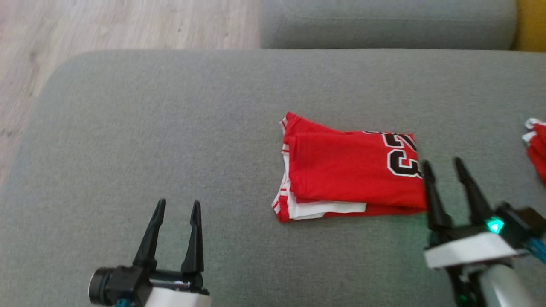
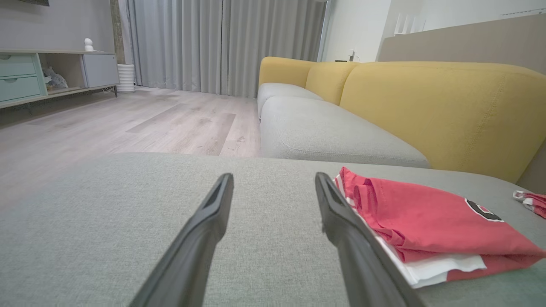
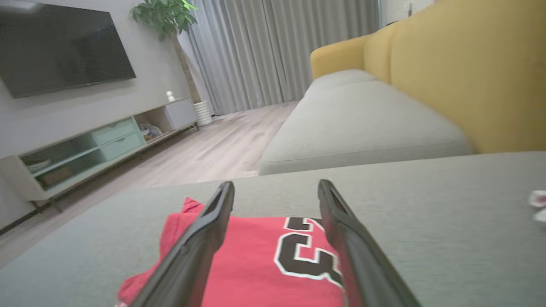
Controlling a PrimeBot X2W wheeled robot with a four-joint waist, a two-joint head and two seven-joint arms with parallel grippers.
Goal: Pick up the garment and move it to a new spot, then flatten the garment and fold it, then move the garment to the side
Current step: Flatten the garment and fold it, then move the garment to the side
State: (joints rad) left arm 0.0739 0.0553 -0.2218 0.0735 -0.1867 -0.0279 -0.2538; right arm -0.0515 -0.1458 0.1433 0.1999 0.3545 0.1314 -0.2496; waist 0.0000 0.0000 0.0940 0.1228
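The garment (image 1: 349,170) is a red jersey with white trim and black numbers, folded into a flat rectangle on the grey sofa seat (image 1: 170,128). My right gripper (image 1: 441,164) is open just beyond the garment's right edge, one finger against that edge, nothing between the fingers. In the right wrist view the garment (image 3: 264,264) lies under and between the open fingers (image 3: 204,230). My left gripper (image 1: 177,204) is open over bare cushion at the lower left, well apart from the garment. The left wrist view shows the garment (image 2: 426,221) right of its fingers (image 2: 341,213).
Another red and white piece of cloth (image 1: 536,147) lies at the seat's right edge. A second grey seat (image 1: 384,21) adjoins at the back, with yellow backrests (image 2: 426,102). Wooden floor (image 1: 85,25) runs along the left; a TV cabinet (image 3: 94,145) stands across the room.
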